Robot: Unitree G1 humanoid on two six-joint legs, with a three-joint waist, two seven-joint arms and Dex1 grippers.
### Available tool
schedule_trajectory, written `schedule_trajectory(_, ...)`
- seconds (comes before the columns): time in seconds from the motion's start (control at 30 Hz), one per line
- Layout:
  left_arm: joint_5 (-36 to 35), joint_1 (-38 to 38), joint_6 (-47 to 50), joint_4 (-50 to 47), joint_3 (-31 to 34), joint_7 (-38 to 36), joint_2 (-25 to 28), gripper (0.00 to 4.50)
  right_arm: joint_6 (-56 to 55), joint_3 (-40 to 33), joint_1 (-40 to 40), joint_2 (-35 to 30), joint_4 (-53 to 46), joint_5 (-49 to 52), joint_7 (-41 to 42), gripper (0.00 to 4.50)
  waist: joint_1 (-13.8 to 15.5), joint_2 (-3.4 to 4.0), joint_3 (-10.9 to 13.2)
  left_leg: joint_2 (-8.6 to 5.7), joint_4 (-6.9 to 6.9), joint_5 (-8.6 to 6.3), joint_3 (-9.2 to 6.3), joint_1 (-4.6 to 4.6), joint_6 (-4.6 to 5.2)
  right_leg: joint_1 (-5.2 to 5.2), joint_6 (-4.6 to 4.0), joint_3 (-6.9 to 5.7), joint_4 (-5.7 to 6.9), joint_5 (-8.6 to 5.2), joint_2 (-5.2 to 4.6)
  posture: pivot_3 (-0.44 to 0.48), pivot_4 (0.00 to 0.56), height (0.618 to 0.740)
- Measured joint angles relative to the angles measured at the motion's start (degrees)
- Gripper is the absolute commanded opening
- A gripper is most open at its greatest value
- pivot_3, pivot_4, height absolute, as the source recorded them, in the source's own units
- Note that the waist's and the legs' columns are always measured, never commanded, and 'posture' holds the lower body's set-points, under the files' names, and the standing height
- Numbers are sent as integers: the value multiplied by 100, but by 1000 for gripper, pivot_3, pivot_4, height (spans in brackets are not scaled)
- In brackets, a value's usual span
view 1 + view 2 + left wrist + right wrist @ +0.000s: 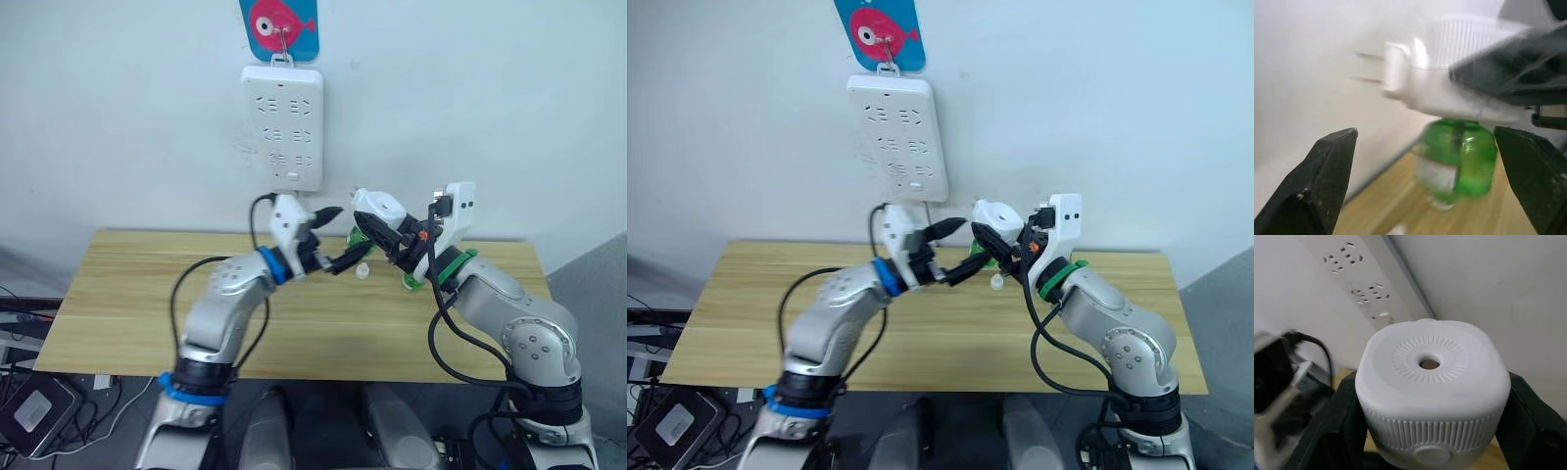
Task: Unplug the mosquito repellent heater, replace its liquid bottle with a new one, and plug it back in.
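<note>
My right gripper (1434,431) is shut on the mosquito repellent heater (1432,382), a white rounded unit with a ribbed dimple and hole on its face, held in the air above the table's back edge (377,205). Its plug prongs are bare. A translucent green bottle (1459,156) with a label sits under the heater; I cannot tell whether it is its liquid bottle or the new one. My left gripper (1425,142) is open, one finger on each side of that bottle, apart from it (345,235). Another green bottle (411,282) stands on the table, mostly hidden behind my right arm.
A small whitish cap (362,272) lies loose on the wooden table (147,294) below the grippers. A tall white multi-socket power strip (282,127) hangs on the wall under a blue fish hook (279,27). A dark box and cables (34,411) lie on the floor at left.
</note>
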Motion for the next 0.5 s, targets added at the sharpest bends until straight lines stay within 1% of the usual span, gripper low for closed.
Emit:
schedule_trajectory(0.07,-170,222,125,-184,573,56,394,4500,0,-26,-10,-170,30,-116,137,3043,28,0,0,0,1,0,-1,2,0,0,-1,-1,2,0,0,-63,248,740)
schedule_trajectory(0.1,-259,276,187,-311,775,77,506,4500,0,-46,-15,-187,40,-153,183,3043,78,0,0,-1,1,0,1,2,0,0,-1,-1,1,0,0,-52,248,740)
schedule_trajectory(0.23,-477,254,301,-736,1366,276,999,4500,0,-43,-156,-177,99,-181,394,3043,243,-1,0,-4,2,0,3,1,-1,4,-1,1,-5,0,-3,-23,248,740)
schedule_trajectory(0.27,-471,187,283,-721,1424,307,1059,4500,0,-43,-159,-178,101,-189,424,3043,264,-1,0,-4,2,0,2,1,-1,4,-1,0,-6,0,-3,-20,248,740)
schedule_trajectory(0.37,-343,-241,42,-242,1415,296,1193,4500,0,16,-283,-114,194,-284,536,3043,373,-1,0,-6,1,0,2,0,-1,4,-1,-3,-10,1,-3,-24,248,740)
schedule_trajectory(0.5,-114,-961,-438,794,1077,65,1187,4500,-12,59,-406,-87,246,-436,676,3043,448,-2,0,-6,-1,-1,1,-2,0,3,-2,-7,-16,1,-4,-30,248,740)
